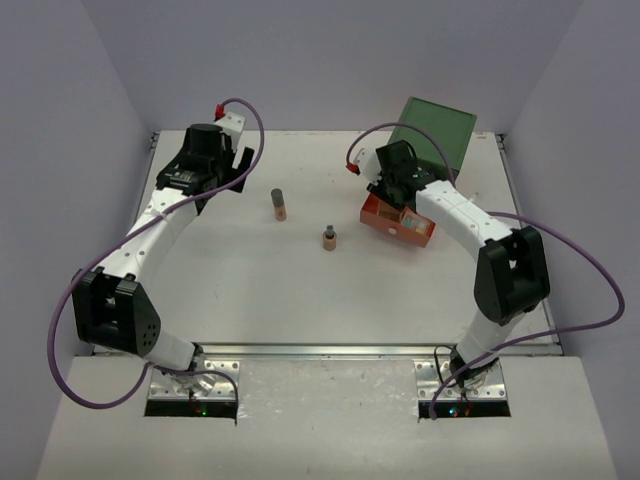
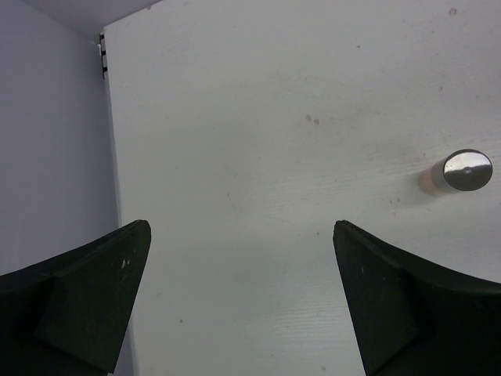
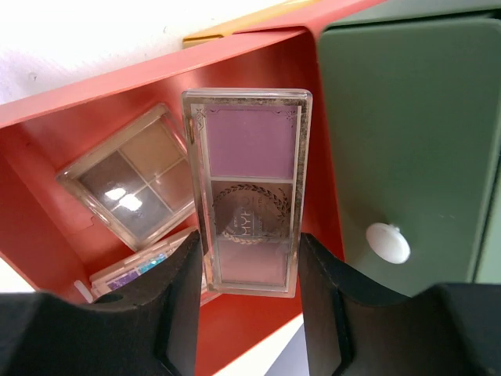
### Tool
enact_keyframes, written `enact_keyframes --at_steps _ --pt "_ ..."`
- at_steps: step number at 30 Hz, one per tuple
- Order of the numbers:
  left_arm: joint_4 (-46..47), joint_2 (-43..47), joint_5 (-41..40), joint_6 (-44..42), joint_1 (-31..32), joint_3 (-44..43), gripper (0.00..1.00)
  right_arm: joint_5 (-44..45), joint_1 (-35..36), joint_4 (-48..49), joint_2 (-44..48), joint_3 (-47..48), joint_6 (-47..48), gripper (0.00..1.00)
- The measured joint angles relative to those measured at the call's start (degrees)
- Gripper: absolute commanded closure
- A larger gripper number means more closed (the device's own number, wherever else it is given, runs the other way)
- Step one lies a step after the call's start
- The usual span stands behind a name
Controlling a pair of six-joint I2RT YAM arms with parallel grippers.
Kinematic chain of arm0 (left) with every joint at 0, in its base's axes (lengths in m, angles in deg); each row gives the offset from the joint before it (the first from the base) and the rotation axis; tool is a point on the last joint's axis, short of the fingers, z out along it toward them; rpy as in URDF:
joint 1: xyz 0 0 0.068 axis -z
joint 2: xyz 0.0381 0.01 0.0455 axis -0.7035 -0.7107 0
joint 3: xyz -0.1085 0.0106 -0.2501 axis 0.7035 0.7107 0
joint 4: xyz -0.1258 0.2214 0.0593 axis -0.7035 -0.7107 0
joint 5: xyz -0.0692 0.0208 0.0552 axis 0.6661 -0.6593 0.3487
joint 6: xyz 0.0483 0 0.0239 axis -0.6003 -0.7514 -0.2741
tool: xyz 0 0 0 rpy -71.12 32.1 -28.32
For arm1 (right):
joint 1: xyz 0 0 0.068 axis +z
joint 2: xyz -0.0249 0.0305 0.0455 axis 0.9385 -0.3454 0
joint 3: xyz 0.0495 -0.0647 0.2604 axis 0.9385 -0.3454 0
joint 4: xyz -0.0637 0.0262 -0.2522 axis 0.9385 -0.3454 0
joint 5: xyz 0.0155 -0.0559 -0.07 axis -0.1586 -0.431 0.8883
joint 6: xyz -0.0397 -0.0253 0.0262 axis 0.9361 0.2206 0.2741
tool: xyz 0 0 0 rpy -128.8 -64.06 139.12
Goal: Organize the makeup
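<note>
My right gripper is shut on a long pink-purple palette and holds it over the open orange drawer. A four-pan brown palette and a multicolour palette lie in that drawer. In the top view the right gripper hangs above the orange drawer. Two tan tubes stand on the table, one taller and one shorter. My left gripper is open and empty at the back left, with a silver-capped tube to its right.
The green drawer box stands at the back right, its green front and white knob just right of the held palette. A yellow edge shows behind the orange drawer. A wall runs along the table's left edge.
</note>
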Motion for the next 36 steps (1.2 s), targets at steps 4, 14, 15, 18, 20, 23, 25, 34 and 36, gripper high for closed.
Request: enact_keyframes --at_steps 4,14,15,18,20,23,25,34,36 --pt "0.0 0.0 -0.2 0.0 0.0 0.2 0.0 0.0 -0.1 -0.1 -0.8 -0.1 0.8 0.47" --pt "0.0 0.1 -0.4 -0.6 0.0 0.5 0.0 0.3 -0.5 -0.5 -1.4 0.0 1.3 0.3" --pt "0.0 0.1 -0.4 -0.6 0.0 0.5 0.0 0.3 -0.5 -0.7 -1.3 0.0 1.3 0.3" --pt "0.0 0.1 -0.4 -0.9 0.0 0.5 0.0 0.3 -0.5 -2.1 -0.6 0.6 0.6 0.3" --pt "0.1 0.1 -0.4 -0.9 0.0 0.5 0.0 0.2 -0.5 -4.2 0.1 2.6 -1.3 0.3" --pt "0.1 0.1 -0.4 -1.0 0.0 0.5 0.0 -0.9 -0.5 -7.5 2.0 7.1 -7.8 0.31" --pt "0.3 0.1 -0.4 -1.0 0.0 0.5 0.0 -3.0 -0.5 -8.8 5.4 9.3 -15.1 0.36" --pt "0.4 0.1 -0.1 -1.0 0.0 0.5 0.0 -3.7 3.8 -0.9 32.1 -13.2 -59.3 0.46" --pt "0.3 0.1 0.1 -1.0 0.0 0.5 0.0 -0.9 7.1 -0.4 33.3 -18.6 -66.5 0.49"
